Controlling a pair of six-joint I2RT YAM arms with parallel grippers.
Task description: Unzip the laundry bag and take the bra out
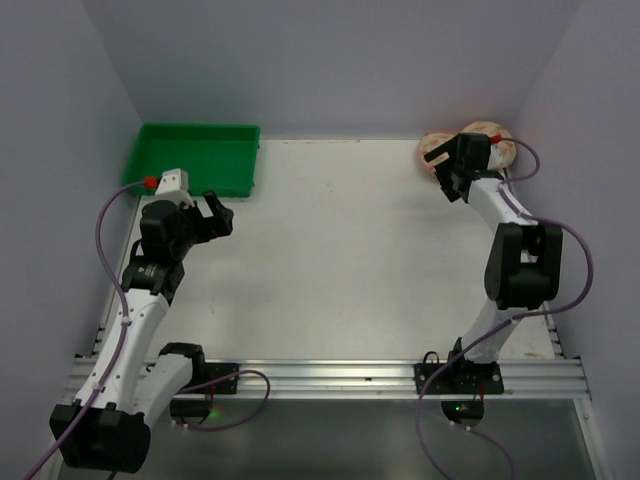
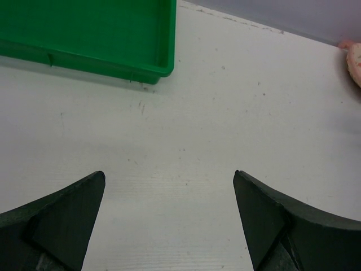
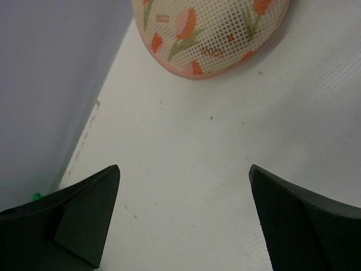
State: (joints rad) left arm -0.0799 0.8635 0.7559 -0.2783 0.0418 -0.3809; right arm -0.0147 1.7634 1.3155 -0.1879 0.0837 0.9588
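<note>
The laundry bag (image 1: 497, 148), cream with pink-orange print and a pink rim, lies closed at the far right corner of the table against the back wall. Its rounded end shows at the top of the right wrist view (image 3: 211, 31) and its edge at the right border of the left wrist view (image 2: 354, 61). The bra is hidden. My right gripper (image 1: 443, 181) hovers just left of and partly over the bag, jaws wide open and empty (image 3: 184, 169). My left gripper (image 1: 218, 215) is open and empty (image 2: 169, 172) over bare table near the tray.
A green plastic tray (image 1: 199, 158) sits at the far left corner, also in the left wrist view (image 2: 90, 34). Purple walls close in the back and both sides. An aluminium rail (image 1: 330, 378) with the arm bases runs along the near edge.
</note>
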